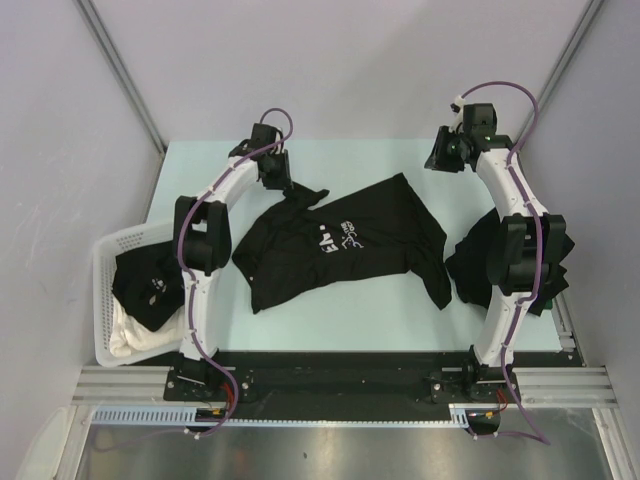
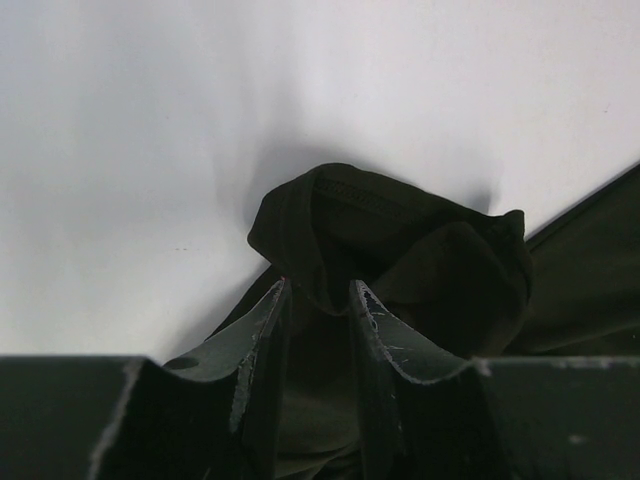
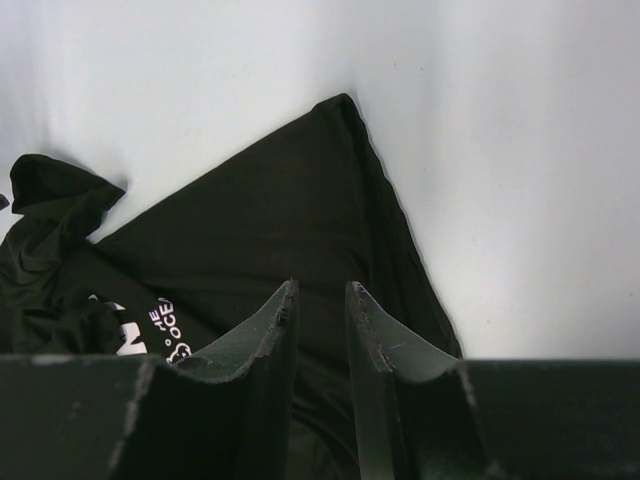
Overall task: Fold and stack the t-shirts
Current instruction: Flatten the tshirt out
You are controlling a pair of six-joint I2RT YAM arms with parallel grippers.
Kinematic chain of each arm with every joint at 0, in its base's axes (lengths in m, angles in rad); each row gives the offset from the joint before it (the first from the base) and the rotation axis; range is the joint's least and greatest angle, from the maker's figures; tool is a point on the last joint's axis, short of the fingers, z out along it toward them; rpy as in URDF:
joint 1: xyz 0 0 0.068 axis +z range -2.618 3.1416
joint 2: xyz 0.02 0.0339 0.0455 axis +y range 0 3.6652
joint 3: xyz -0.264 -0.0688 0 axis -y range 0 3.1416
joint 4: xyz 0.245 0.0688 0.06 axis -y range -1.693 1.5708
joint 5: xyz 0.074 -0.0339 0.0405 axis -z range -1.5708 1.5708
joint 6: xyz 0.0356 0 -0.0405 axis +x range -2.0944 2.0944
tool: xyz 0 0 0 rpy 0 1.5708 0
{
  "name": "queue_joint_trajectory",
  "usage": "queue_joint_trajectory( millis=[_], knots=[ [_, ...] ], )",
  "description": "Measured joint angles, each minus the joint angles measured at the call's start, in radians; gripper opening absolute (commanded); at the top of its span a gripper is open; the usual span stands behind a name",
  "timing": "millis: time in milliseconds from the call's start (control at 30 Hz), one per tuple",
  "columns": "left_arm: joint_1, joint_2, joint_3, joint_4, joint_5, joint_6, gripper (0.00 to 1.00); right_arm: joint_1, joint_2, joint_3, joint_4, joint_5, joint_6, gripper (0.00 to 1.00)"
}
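A black t-shirt (image 1: 345, 240) with white lettering (image 1: 338, 240) lies spread across the middle of the table. Its far-left corner is bunched up (image 2: 390, 225), and my left gripper (image 1: 280, 183) (image 2: 320, 285) is partly open at that bunch, with fabric filling the gap between its fingers. My right gripper (image 1: 438, 158) (image 3: 322, 286) hovers beyond the shirt's far-right corner (image 3: 335, 115). Its jaws stand a narrow gap apart with nothing between them. A second black t-shirt (image 1: 478, 265) lies crumpled at the right, partly hidden by the right arm. Another black t-shirt (image 1: 145, 280) sits in the basket.
A white lattice basket (image 1: 108, 250) stands at the table's left edge and holds a white cloth (image 1: 135, 335) under the black shirt. Grey walls close in the table at the back and both sides.
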Motion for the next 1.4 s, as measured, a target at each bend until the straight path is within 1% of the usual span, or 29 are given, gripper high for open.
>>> queue_joint_trajectory(
  millis=[567,633,700,733,767,800,1033,1267,1400],
  knots=[
    [-0.003,0.041,0.0,-0.002,0.009,0.0,0.36,0.003,0.0,0.0,0.0,0.0,0.002,0.31],
    [-0.003,0.046,-0.001,-0.002,0.009,0.0,0.34,0.004,0.0,0.0,0.0,0.0,0.002,0.31],
    [-0.004,0.048,-0.006,-0.002,0.009,-0.001,0.27,0.005,0.0,0.0,0.0,0.0,0.002,0.31],
    [-0.004,0.049,-0.01,-0.002,0.009,-0.001,0.21,0.005,0.0,0.0,0.0,0.0,0.002,0.31],
    [-0.004,0.05,-0.011,-0.002,0.01,-0.003,0.08,0.006,0.0,0.001,0.0,0.0,0.002,0.31],
    [-0.004,0.051,-0.014,-0.002,0.01,-0.002,0.01,0.006,0.0,0.001,0.0,0.0,0.002,0.3],
    [-0.004,0.058,-0.016,-0.001,-0.002,0.0,0.0,0.013,0.0,0.001,0.0,0.006,0.002,0.3],
    [-0.005,0.05,-0.021,0.006,-0.044,0.002,0.0,0.026,0.007,0.0,0.016,0.028,0.003,0.3],
    [-0.004,0.008,-0.035,0.003,-0.062,0.008,0.0,0.037,0.06,0.0,0.059,0.032,0.015,0.3]
  ],
)
